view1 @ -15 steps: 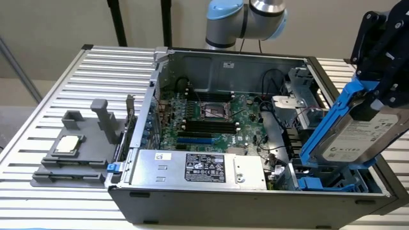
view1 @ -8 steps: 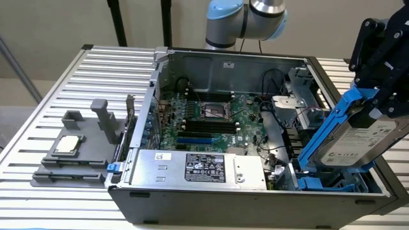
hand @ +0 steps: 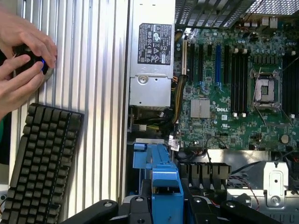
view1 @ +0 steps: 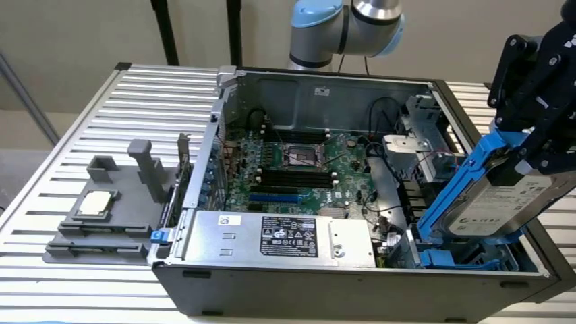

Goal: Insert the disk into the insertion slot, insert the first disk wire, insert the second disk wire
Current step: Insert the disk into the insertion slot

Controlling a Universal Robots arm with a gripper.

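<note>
Now my gripper [view1: 538,145] clamps the disk [view1: 501,202], tilted over the insertion slot [view1: 454,258] in the case's [view1: 360,287] corner, needing levelling.

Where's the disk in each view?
Exterior view: the disk, tilted in its blue frame, at the exterior view's right, over a corner of the computer case.
Wrist view: the disk, blue frame edge-on, closest to the camera.
Shared landmark: the silver power supply with its black label.

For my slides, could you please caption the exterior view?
Black gripper holds the blue-framed silver-grey hard drive tilted over the grey metal drive cage in an open computer case.
</note>
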